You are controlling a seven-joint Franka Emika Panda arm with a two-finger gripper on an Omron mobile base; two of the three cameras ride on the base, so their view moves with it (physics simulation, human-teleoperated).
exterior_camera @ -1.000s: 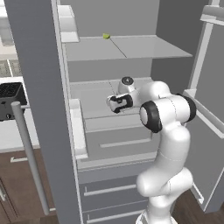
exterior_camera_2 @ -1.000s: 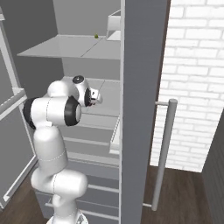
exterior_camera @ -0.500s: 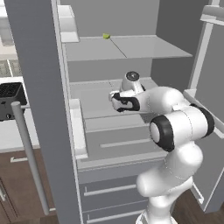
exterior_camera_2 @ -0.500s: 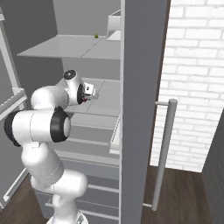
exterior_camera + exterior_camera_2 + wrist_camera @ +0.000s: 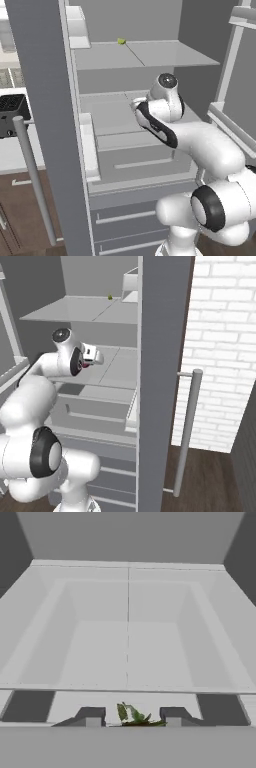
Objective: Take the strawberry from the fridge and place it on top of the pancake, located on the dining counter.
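Note:
The grey fridge (image 5: pixel 150 60) stands open in front of me, its shelves (image 5: pixel 80 311) bare and pale. My gripper (image 5: pixel 136 105) hovers over the middle shelf, just inside the opening. A bit of the dark-red strawberry (image 5: pixel 86 363) shows at the gripper (image 5: pixel 94 358) in the right base view. In the hand view the strawberry's green leaves (image 5: pixel 134 715) sit between the two fingertips (image 5: pixel 90 714), so the gripper (image 5: pixel 131 717) is shut on the fruit. Beyond the fingertips lies a shallow grey shelf tray (image 5: pixel 127 647). The pancake and the dining counter are out of view.
A small yellow-green item (image 5: pixel 121 41) rests on the upper shelf (image 5: pixel 109 297). The open left door (image 5: pixel 40 100) with its long handle (image 5: pixel 32 175) and door bin (image 5: pixel 89 145) flanks the arm. The right door (image 5: pixel 162 356) stands edge-on before a white brick wall (image 5: pixel 220 331). Drawers (image 5: pixel 125 215) lie below.
The arm has refolded: its elbow swung down and toward the base, while the hand with the strawberry stayed near the middle shelf and rose slightly.

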